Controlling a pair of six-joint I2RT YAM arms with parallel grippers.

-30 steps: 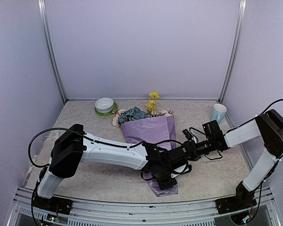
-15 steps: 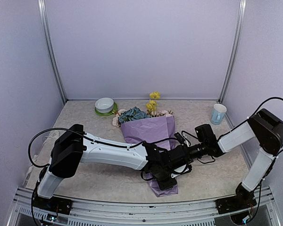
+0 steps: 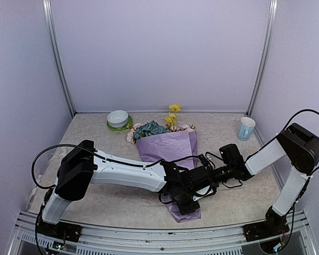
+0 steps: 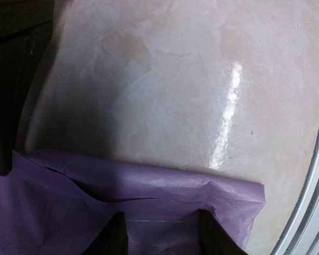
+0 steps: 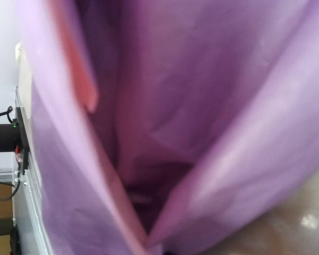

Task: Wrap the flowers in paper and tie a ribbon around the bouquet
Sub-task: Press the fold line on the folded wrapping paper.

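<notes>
Starting close to the arms, the left gripper [image 4: 162, 236] sits at the thin end of the bouquet [image 3: 170, 151], which lies in the middle of the table [image 3: 95, 202]. Its fingers stand apart with the paper [image 4: 69, 212] between them; whether they squeeze it cannot be told. Just beside it, the right gripper [image 3: 203, 173] has its jaws together and looks to pinch a paper fold. The paper is thin, light and floppy and would likely tear if pulled hard, so the firm stem end seems best to hold. Farther off, the flowers [image 3: 151, 129] poke out. To either side of them stand a bowl [image 3: 118, 118] and a cup [image 3: 246, 127]. No writing can be read.
</notes>
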